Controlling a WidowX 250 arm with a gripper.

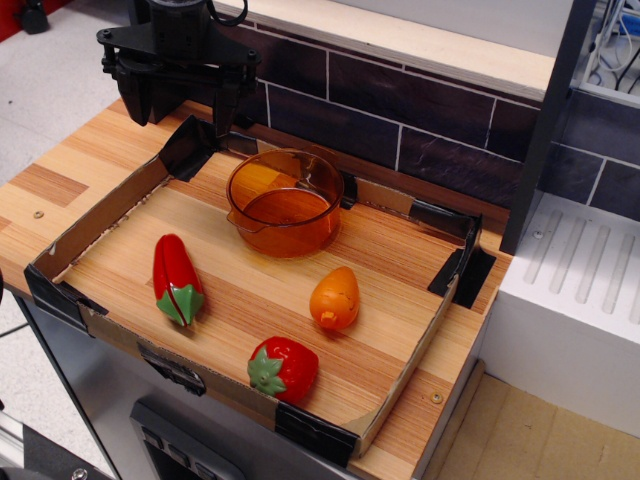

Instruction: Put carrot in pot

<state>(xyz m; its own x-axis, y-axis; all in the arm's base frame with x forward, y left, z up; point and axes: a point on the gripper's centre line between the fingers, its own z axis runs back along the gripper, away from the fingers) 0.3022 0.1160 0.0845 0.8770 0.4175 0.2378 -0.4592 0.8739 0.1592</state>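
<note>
The carrot (335,298), a stubby glossy orange toy, lies on the wooden board right of centre, in front and to the right of the pot. The pot (285,203) is translucent amber-orange, upright and empty, at the back middle of the board. My black gripper (183,108) hangs at the back left, over the tray's far left corner, behind and left of the pot. Its two fingers (140,100) stand wide apart with nothing between them. It is far from the carrot.
A red pepper (176,278) with a green stem lies at the left, and a red strawberry (284,368) with green leaves lies at the front. A low cardboard wall (100,215) with black tape corners rings the board. A dark brick wall (400,110) runs behind.
</note>
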